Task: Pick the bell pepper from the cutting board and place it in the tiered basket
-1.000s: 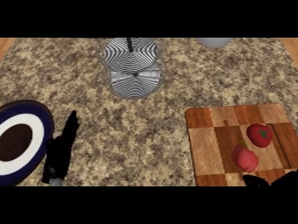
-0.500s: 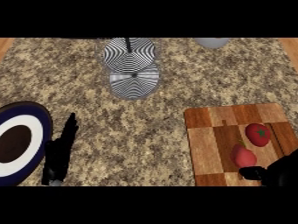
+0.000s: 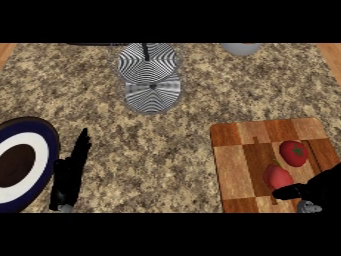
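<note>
Advanced since the earlier frame, the right hand (image 3: 326, 189), fingers spread and empty, reaches the cutting board's (image 3: 236, 150) near corner. The bell pepper (image 3: 294, 152), apparently the paler red fruit, lies untouched beside a green-stemmed tomato; grasp pending. The left hand (image 3: 69, 172) rests, fingers straight, by the plate (image 3: 33, 127).

Splayed right hand (image 3: 328, 187) sits beside what may be the bell pepper (image 3: 278, 176) on the cutting board (image 3: 239, 150).
</note>
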